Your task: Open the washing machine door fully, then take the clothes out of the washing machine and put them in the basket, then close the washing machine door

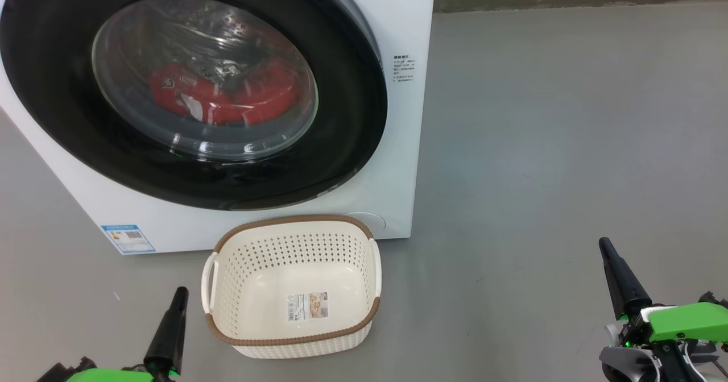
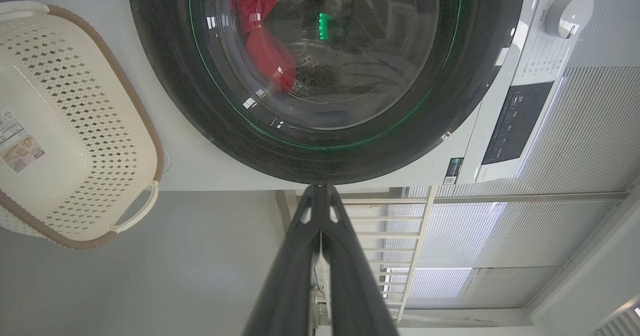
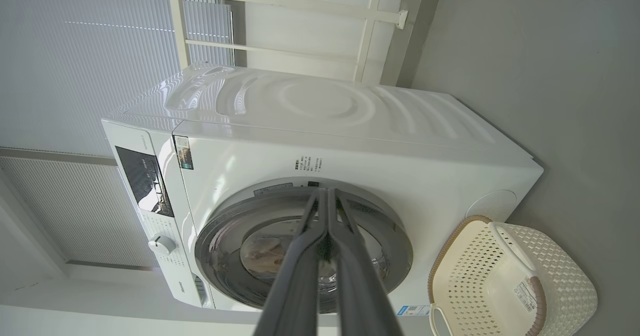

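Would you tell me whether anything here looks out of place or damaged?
Nothing stands out: the washing machine door is shut, the clothes lie behind its glass, and the basket stands upright and empty on the floor.

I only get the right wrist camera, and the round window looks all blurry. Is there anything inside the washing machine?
Observer: Yes. In the head view, red clothes lie behind the glass of the washing machine door.
Operator: Where's my other pincer?
Observer: The left pincer, shut, shows left of the basket, with a gap between them.
Operator: And what's around my right one?
Observer: The right pincer shows against bare grey floor, off to the right of the washing machine.
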Robot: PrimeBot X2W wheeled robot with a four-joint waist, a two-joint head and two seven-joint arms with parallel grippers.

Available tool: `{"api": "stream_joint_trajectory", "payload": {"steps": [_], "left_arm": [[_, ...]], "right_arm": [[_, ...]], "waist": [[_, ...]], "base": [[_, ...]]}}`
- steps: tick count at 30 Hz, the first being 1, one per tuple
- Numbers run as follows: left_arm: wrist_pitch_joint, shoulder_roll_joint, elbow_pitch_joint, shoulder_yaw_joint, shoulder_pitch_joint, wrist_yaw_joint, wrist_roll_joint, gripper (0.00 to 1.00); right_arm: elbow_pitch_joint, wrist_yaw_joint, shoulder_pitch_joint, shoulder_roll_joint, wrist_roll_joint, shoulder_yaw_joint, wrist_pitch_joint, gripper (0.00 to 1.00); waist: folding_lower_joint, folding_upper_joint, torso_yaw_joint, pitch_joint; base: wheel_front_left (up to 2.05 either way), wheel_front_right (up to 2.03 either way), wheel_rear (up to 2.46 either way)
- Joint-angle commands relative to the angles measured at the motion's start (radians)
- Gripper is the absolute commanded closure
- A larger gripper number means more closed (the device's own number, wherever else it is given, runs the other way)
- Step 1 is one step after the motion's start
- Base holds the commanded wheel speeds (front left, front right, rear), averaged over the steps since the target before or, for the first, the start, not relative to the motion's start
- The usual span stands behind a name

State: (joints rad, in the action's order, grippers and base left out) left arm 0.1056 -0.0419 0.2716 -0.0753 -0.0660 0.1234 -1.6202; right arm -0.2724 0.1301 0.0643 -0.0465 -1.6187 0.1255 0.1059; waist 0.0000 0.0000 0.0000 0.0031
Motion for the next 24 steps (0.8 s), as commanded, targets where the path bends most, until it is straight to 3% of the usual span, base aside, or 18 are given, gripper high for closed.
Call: {"api": "stream_joint_trajectory", "payload": {"steps": [1,10,11,24], "left_arm": [[0.006,-0.011,-0.027,-0.036,-0.042,0.007,0.01,1.0],[0.006,-0.01,-0.027,-0.037,-0.042,0.007,0.01,1.0],[0.0,0.0,0.0,-0.001,0.0,0.0,0.0,0.0],[-0.026,0.008,0.015,0.011,0.024,0.0,0.033,0.0]], "right_arm": [[0.028,0.001,0.043,-0.007,0.007,-0.015,0.005,1.0],[0.028,0.001,0.043,-0.006,0.008,-0.014,0.005,1.0],[0.0,0.0,0.0,0.0,0.0,0.001,0.0,0.0],[-0.028,0.0,-0.024,0.009,0.021,-0.026,-0.024,0.0]], "waist": [[0.0,0.0,0.0,0.0],[0.0,0.0,0.0,0.0],[0.0,0.0,0.0,0.0],[0.0013,0.0,0.002,-0.001]], "base": [[0.0,0.0,0.0],[0.0,0.0,0.0],[0.0,0.0,0.0],[0.0,0.0,0.0]]}}
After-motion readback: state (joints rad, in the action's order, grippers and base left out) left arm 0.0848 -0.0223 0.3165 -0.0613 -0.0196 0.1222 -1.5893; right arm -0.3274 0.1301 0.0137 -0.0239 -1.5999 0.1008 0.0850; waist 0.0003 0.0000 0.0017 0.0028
